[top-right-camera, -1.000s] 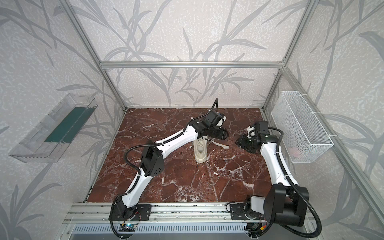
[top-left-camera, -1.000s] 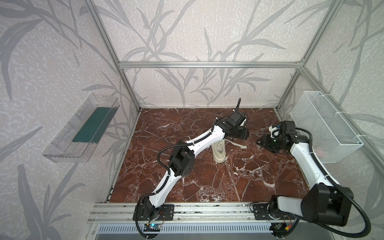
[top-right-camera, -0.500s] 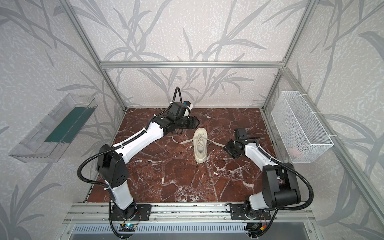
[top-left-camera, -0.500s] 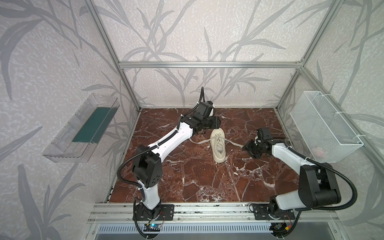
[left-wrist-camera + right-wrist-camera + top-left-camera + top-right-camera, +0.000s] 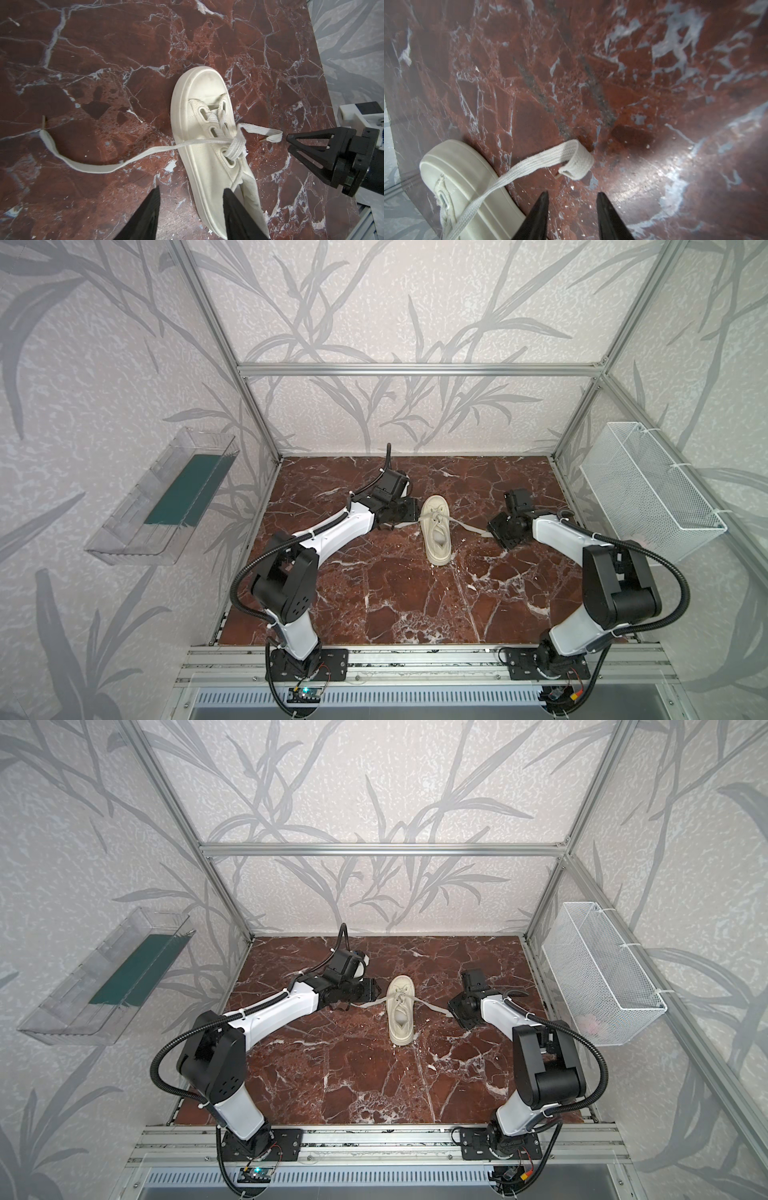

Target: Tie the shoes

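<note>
A cream low-top shoe [image 5: 436, 533] [image 5: 400, 1013] lies mid-table with its toe toward the back wall. Its laces cross over the tongue [image 5: 235, 143]. One lace [image 5: 87, 167] trails flat over the marble on the left arm's side. The other lace ends in a folded tip [image 5: 578, 164] on the right arm's side. My left gripper [image 5: 409, 510] [image 5: 191, 190] hovers open at the shoe's left flank, one finger above the shoe's side and one above the table. My right gripper [image 5: 493, 527] [image 5: 572, 193] is open and empty, its tips just short of the folded lace tip.
A white wire basket [image 5: 648, 489] hangs on the right wall. A clear tray with a green bottom [image 5: 166, 497] is mounted on the left wall. The aluminium rail [image 5: 415, 659] with both arm bases runs along the front of the red marble table [image 5: 395, 605].
My left arm has drawn back from across the shoe to its left side. My right gripper has come in toward the shoe and lace tip, and its jaws have narrowed.
</note>
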Motion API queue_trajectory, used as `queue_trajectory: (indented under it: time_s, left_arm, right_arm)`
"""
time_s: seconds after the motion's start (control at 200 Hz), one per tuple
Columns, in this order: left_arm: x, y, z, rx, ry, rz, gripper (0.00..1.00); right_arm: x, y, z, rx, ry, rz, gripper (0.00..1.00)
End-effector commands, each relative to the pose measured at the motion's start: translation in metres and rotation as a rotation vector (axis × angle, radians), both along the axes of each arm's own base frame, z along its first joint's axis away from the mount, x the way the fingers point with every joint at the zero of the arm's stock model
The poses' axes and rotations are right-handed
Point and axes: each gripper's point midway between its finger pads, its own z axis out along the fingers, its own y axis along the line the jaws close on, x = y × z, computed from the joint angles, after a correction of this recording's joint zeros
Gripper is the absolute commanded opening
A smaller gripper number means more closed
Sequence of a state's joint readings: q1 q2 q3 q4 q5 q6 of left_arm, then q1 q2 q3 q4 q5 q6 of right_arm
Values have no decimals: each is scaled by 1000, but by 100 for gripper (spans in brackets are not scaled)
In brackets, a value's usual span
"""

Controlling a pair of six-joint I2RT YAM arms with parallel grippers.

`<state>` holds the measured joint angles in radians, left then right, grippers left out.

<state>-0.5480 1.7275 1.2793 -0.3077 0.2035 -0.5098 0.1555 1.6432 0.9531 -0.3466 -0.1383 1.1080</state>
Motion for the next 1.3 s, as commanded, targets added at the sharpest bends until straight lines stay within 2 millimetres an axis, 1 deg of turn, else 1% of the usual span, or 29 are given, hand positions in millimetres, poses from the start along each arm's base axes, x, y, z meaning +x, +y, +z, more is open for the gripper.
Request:
queue_trajectory:
  time_s: [0.0,0.05,0.105,0.115,0.14,0.415,0.57,0.67,0.725,0.8,0.895,1.135,1.295]
  left_arm:
    - [4,5,17,-38,-50,23,52]
    - [4,6,15,-37,-48,25,51]
    - [4,6,14,-36,-46,25,51]
    - [4,6,14,-36,-46,24,51]
    - [4,6,14,-36,-46,23,51]
    - [4,10,8,-26,-39,30,51]
    - [3,14,7,-20,-40,36,51]
    - [2,18,8,-11,-42,43,51]
    - [1,20,7,-8,-42,48,51]
    - [0,22,9,-7,-44,50,51]
    - [-2,22,9,-7,-40,48,51]
    - [-6,17,8,-27,-12,29,51]
    - [-9,17,9,-33,-4,32,50]
  right_arm:
    - [14,2,1,-3,-9,-22,38]
    - [17,4,0,0,-4,-17,38]
    - [19,5,3,-2,-10,-18,38]
    - [18,5,-4,-6,10,-19,38]
    - [18,5,-8,-12,22,-21,38]
    - [15,0,-23,-40,82,-48,36]
    - [14,2,-36,-35,120,-41,30]
    - [13,3,-43,-32,139,-34,22]
    - [14,5,-43,-23,138,-23,17]
    - [16,7,-39,-16,118,-10,9]
    - [20,10,-26,-8,76,14,0]
    - [36,22,17,19,-66,129,0]
    - [31,20,25,-29,-56,201,0]
